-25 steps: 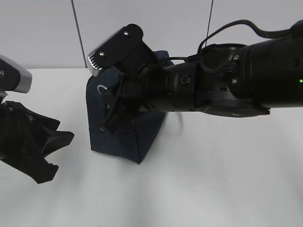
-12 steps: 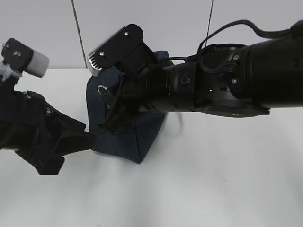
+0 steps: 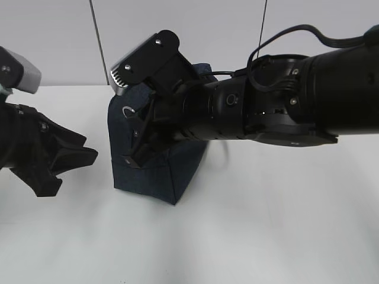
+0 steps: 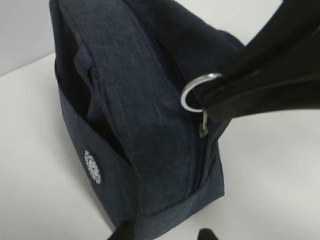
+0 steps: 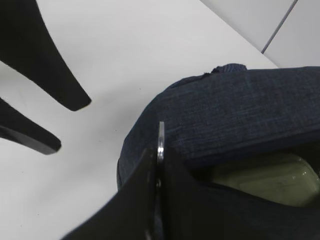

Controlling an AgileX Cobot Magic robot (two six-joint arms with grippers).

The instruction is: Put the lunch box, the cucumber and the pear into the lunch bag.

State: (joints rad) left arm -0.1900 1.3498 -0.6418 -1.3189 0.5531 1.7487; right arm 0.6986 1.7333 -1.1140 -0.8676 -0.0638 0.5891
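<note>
The navy lunch bag (image 3: pixel 169 171) stands mid-table. My right gripper (image 3: pixel 135 118) reaches across from the right and is shut on the bag's metal ring pull (image 4: pixel 196 93), with the ring edge-on between its fingers in the right wrist view (image 5: pixel 160 137). The top is partly open, and the pale green lunch box (image 5: pixel 270 177) shows inside. My left gripper (image 3: pixel 75 173) is open and empty, just left of the bag and apart from it; its fingertips (image 4: pixel 205 234) show below the bag's corner. The cucumber and the pear are hidden.
The white table (image 3: pixel 266 236) runs to a pale wall behind. The bag (image 4: pixel 145 125) has a white round logo (image 4: pixel 92 166) on its side. The left gripper's fingers (image 5: pixel 50 65) show beside the bag in the right wrist view.
My left gripper swung right toward the bag's left side half a second ago, then drew back left. The right arm and the bag have not moved.
</note>
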